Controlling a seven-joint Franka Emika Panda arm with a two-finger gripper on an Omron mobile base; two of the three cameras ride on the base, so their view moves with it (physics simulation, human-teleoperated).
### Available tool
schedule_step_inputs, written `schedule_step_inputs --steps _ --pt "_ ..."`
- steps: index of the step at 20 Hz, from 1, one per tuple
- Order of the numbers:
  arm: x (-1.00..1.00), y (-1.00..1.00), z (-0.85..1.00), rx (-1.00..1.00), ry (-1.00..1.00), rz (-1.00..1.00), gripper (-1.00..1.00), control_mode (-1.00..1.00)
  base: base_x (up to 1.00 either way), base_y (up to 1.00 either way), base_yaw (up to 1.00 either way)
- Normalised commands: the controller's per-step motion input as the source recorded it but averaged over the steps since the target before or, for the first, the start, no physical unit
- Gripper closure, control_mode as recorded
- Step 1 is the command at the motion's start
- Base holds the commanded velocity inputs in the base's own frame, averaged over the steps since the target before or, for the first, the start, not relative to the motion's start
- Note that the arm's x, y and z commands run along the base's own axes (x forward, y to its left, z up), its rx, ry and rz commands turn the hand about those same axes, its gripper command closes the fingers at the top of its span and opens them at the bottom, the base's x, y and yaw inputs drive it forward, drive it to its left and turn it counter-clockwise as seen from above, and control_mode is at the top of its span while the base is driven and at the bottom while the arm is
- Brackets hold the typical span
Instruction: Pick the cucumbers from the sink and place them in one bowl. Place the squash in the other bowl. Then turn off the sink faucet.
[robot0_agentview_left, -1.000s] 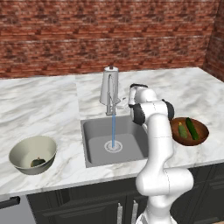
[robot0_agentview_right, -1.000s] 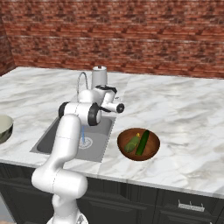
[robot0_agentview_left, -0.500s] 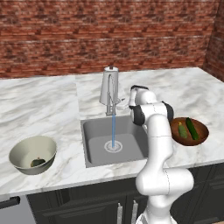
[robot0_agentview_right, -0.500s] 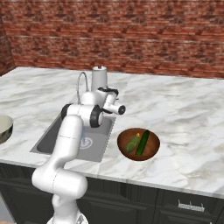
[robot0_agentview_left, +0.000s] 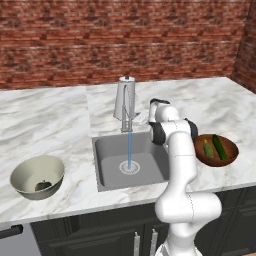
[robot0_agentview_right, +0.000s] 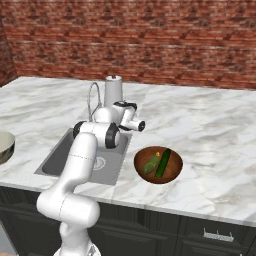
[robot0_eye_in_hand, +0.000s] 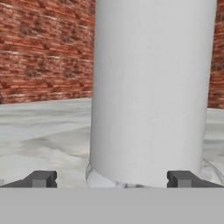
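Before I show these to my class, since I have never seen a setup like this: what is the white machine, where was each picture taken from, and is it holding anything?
It is a white robot arm on a wheeled base, in a computer-drawn kitchen. Two pictures come from cameras on the base, behind the arm to its left and right. The third comes from a camera on its hand.

On the marble counter is a steel sink, with water running from the faucet. A brown wooden bowl holds two cucumbers. A pale bowl holds a small dark squash.

The gripper is open and holds nothing. In the hand picture its two dark tips stand in front of a wide white paper towel roll, very close to it.
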Motion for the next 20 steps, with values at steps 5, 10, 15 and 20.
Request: schedule_step_inputs --steps 5,10,15,20 --pt "0.34 1.0 0.37 0.0 0.07 -0.01 -1.0 -1.0 0.0 0.0 0.0" --pt "0.38 1.0 0.84 -0.05 0.11 -0.04 -1.0 -1.0 0.0 0.0 0.0" --pt "0.46 1.0 1.0 -0.11 0.04 -0.05 -1.0 -1.0 0.0 0.0 0.0" --pt "0.66 1.0 1.0 -0.17 0.0 -0.08 -1.0 -1.0 0.0 0.0 0.0"
